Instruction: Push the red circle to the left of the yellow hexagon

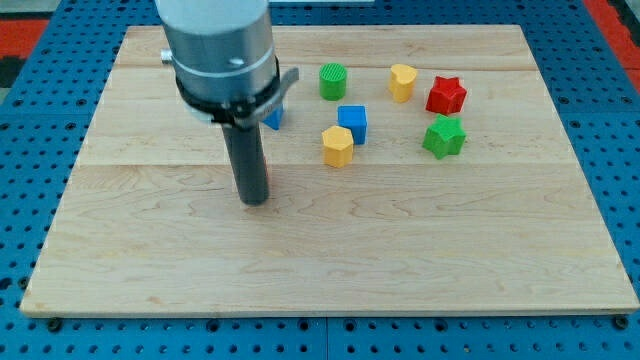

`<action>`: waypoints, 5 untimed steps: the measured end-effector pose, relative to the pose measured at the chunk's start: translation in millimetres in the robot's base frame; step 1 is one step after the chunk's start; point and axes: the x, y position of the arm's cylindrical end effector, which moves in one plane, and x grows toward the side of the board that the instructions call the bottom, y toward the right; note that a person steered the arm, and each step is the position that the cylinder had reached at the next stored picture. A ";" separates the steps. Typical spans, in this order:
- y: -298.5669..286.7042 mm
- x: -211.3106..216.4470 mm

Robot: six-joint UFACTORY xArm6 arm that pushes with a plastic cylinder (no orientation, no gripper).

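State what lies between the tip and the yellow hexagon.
Camera view: only bare board between my tip and the yellow hexagon; a red sliver shows beside the rod.

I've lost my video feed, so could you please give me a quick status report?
My tip down on the board, left of the yellow hexagon. Red circle barely visible behind my rod. Path toward the hexagon looks clear.

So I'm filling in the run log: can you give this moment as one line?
my tip: touching red circle, mostly hidden | yellow hexagon: to the view's right, apart | push: unfinished
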 end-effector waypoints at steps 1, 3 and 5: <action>-8.1 -7.4; -51.8 -49.0; 21.4 -38.2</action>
